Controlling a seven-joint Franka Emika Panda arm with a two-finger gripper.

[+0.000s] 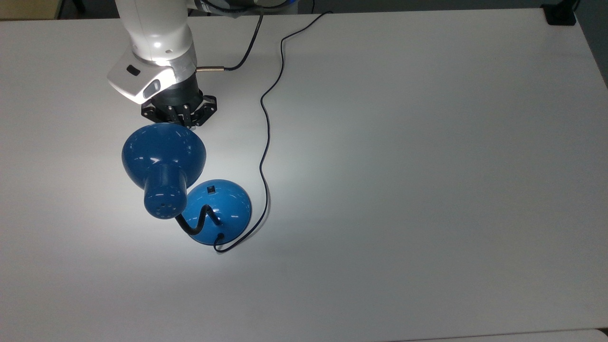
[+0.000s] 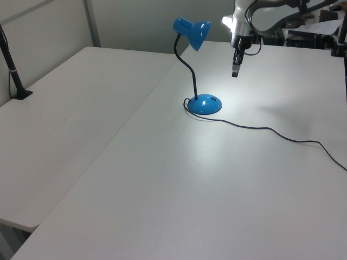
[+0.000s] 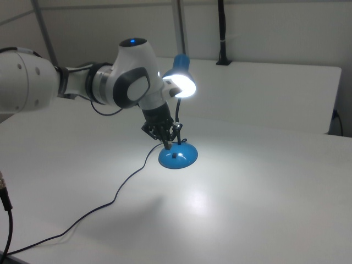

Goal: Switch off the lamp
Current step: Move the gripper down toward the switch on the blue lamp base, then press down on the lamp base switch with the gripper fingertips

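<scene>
The lamp (image 1: 190, 190) stands left of centre in the top view, its bulb lit and throwing a bright pool on the white desk (image 1: 427, 166). Its flared blue shade (image 1: 164, 152) sits up and to the left of the round domed base (image 1: 223, 213) in that frame, joined by the bent black gooseneck (image 1: 197, 223). The small black switch (image 1: 211, 190) is on the upper slope of the base, on the side facing the top of the frame. A thin black cord (image 1: 266, 133) leaves the low edge of the base and winds up toward the top edge.

The tool (image 1: 186, 124) hangs pointing down just above the shade's upper rim in the top view; its fingers look pressed together into a single narrow tip, empty. In the left view the tool (image 2: 235, 70) is above and to the right of the base (image 2: 205, 104), clear of the desk; in the right view the tool (image 3: 165, 146) appears just over the base (image 3: 177, 156), near the switch (image 3: 175, 155).

What matters most is the line from tool to switch: the switch lies toward the lower right of the tool in the top view, and lower down. The shade overhangs beside that path, so the descent probably wants to pass to the shade's right without brushing it.
</scene>
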